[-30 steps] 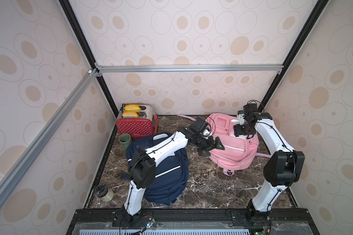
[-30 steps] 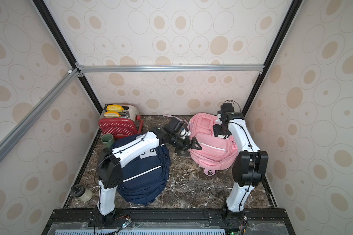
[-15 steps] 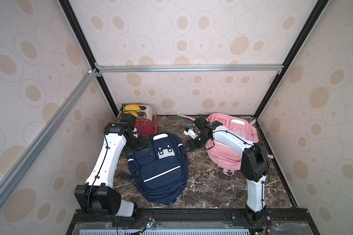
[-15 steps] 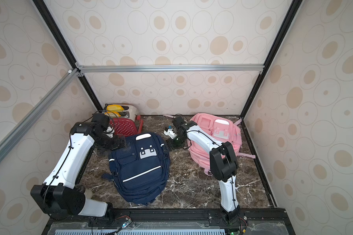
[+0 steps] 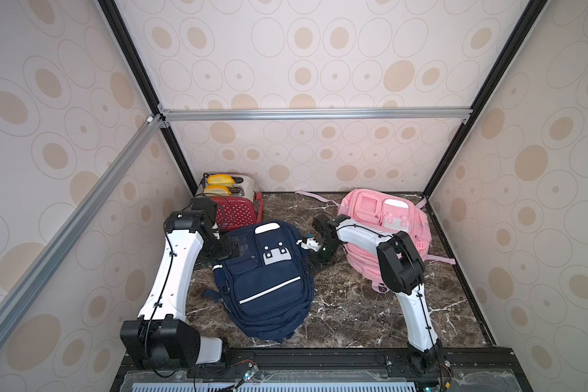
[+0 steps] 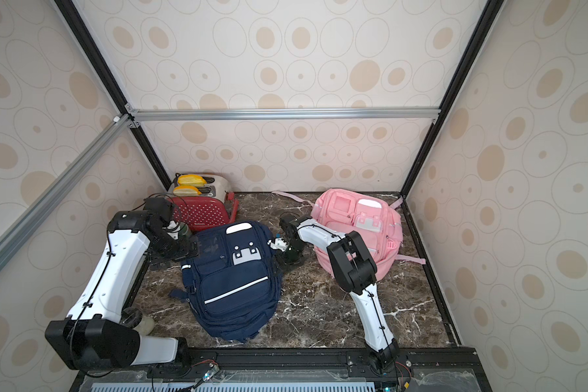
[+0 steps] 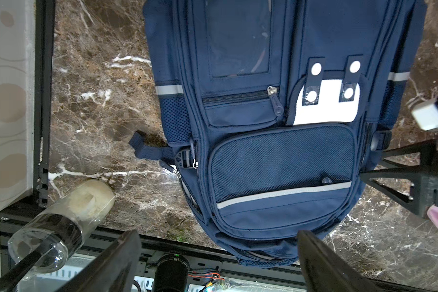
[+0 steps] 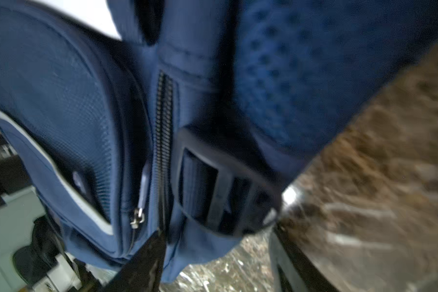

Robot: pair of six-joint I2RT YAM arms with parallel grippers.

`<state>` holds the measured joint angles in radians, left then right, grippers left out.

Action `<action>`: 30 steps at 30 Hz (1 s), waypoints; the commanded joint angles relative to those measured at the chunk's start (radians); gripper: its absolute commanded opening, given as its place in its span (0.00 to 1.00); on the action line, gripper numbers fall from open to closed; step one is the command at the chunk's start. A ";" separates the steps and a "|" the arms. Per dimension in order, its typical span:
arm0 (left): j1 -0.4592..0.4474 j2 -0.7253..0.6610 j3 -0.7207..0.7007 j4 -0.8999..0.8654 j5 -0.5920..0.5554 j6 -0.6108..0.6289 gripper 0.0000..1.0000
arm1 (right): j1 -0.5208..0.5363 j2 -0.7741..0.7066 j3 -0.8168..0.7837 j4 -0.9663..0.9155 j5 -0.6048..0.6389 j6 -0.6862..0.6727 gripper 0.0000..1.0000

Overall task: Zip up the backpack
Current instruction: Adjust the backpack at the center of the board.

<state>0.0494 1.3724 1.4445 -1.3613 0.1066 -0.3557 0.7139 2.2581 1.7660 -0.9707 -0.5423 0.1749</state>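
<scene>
The navy backpack (image 5: pixel 269 281) (image 6: pixel 235 281) lies flat on the marble table, front pockets up. My left gripper (image 5: pixel 235 248) (image 7: pixel 219 252) hovers open above its top left corner, holding nothing. My right gripper (image 5: pixel 315 263) (image 8: pixel 218 252) is low against the bag's right side, jaws apart. A flap of navy fabric and a strap buckle (image 8: pixel 213 197) sit between its fingers (image 8: pixel 147 260). A closed run of zipper teeth (image 8: pixel 163 121) and a small metal pull (image 8: pixel 137 218) lie beside that finger. On the bag's other side are more zipper pulls (image 7: pixel 194 164).
A pink backpack (image 5: pixel 387 224) lies at the back right, behind my right arm. A red toaster (image 5: pixel 233 212) stands at the back left by my left wrist. A clear jar (image 7: pixel 61 215) lies at the front left corner. Walls enclose the table.
My left arm has pulled back from the pink backpack to the navy bag's top left. My right gripper has left the pink bag, come down against the navy bag's right side and narrowed.
</scene>
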 commanded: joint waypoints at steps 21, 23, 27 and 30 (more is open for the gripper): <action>0.132 -0.028 -0.300 0.295 0.211 -0.031 0.92 | -0.276 -0.085 -0.004 -0.150 0.096 -0.227 0.00; 0.126 -0.019 -0.327 0.348 0.241 -0.052 0.90 | -0.280 -0.072 0.016 -0.154 0.129 -0.237 0.00; 0.097 0.032 -0.346 0.463 0.302 -0.100 0.88 | -0.280 -0.033 0.081 -0.153 0.163 -0.250 0.02; 0.054 0.094 -0.334 0.550 0.321 -0.126 0.86 | -0.280 -0.010 0.138 -0.150 0.217 -0.254 0.03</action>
<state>0.1375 1.4162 1.0966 -0.9405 0.3733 -0.4335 0.4328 2.2223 1.8378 -1.1290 -0.3771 -0.0566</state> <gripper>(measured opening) 0.870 0.053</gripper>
